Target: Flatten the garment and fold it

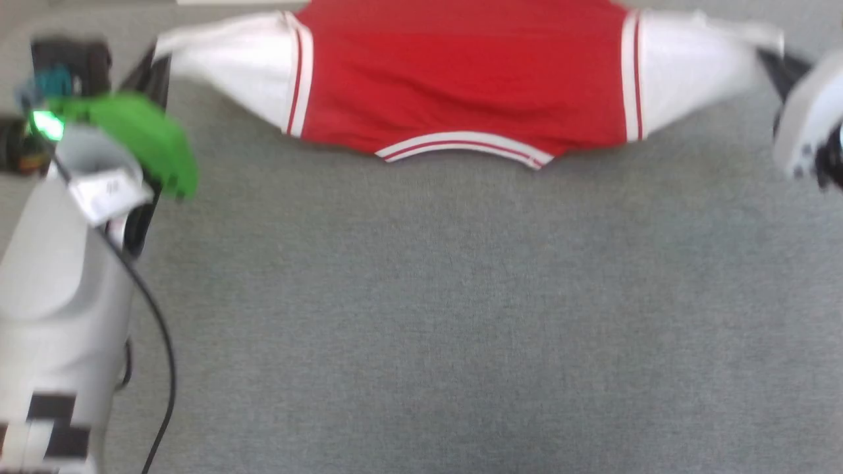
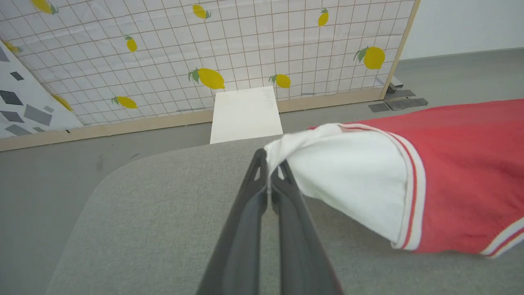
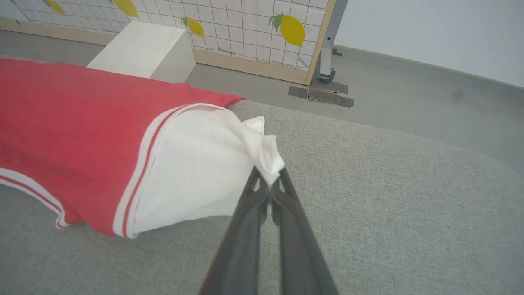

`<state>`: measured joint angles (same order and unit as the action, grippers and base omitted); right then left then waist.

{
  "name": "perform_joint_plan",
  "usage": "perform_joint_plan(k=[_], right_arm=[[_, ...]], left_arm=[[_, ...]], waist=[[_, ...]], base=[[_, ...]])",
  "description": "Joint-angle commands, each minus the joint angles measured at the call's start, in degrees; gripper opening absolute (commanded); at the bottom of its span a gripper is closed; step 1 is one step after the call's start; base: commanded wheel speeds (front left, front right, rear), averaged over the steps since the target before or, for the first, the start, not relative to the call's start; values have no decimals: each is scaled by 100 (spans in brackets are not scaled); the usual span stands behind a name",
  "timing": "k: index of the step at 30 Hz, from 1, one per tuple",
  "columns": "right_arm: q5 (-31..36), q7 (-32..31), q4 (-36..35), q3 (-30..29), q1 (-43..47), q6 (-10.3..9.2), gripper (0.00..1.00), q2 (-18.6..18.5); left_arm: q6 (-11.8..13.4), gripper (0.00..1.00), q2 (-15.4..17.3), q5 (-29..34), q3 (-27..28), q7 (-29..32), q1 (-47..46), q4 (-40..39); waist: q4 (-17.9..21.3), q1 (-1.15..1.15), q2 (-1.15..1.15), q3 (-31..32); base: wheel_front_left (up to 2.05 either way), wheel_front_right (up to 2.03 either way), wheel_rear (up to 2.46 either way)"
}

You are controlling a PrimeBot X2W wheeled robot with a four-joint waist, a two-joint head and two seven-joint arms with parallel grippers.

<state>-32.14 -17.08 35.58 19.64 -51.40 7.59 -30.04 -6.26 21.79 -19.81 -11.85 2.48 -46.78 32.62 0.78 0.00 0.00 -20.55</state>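
The garment [image 1: 461, 85], a red jersey with white sleeves and striped trim, is stretched sideways across the far part of the grey table [image 1: 461, 316]. My left gripper [image 1: 153, 66] is shut on the tip of one white sleeve [image 2: 348, 172]; in the left wrist view the left gripper [image 2: 269, 164] pinches the cloth between its closed fingers. My right gripper [image 1: 780, 62] is shut on the other sleeve [image 3: 196, 172], its tip bunched at the right gripper [image 3: 270, 182]. Both sleeves are pulled taut and held a little above the table.
Beyond the table's rounded far corners lies grey floor with a white box [image 2: 245, 114] and a lemon-patterned screen [image 2: 245, 41]. My left forearm [image 1: 59, 276], with a green part and a black cable, lies along the table's left side.
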Motion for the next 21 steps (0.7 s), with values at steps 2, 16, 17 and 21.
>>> perform_joint_plan(k=[2, 16, 17, 21], right_arm=[[-129, -180, -166, -14, 393, -10, 0, -206], [-586, -1754, -1392, -677, 2541, -10, 0, -999], [-543, -1881, -1492, -732, 2685, -10, 0, -1055], [-593, -2445, -1934, -1122, 3373, -10, 0, -1067]], left_arm=[[-32, 0, 206, -4, -22, 117, 418, -125], [-101, 0, 1036, -522, -379, 1512, 2657, -1707], [-102, 0, 1086, -560, -393, 1596, 2780, -1814], [-102, 0, 1253, -768, -434, 1986, 3323, -2301]], waist=[[-102, 0, 0, 713], [-200, 0, 0, 1498], [-202, 0, 0, 1515], [-218, 0, 0, 1599]], base=[[0, 0, 0], [0, 0, 0], [0, 0, 0], [0, 0, 0]])
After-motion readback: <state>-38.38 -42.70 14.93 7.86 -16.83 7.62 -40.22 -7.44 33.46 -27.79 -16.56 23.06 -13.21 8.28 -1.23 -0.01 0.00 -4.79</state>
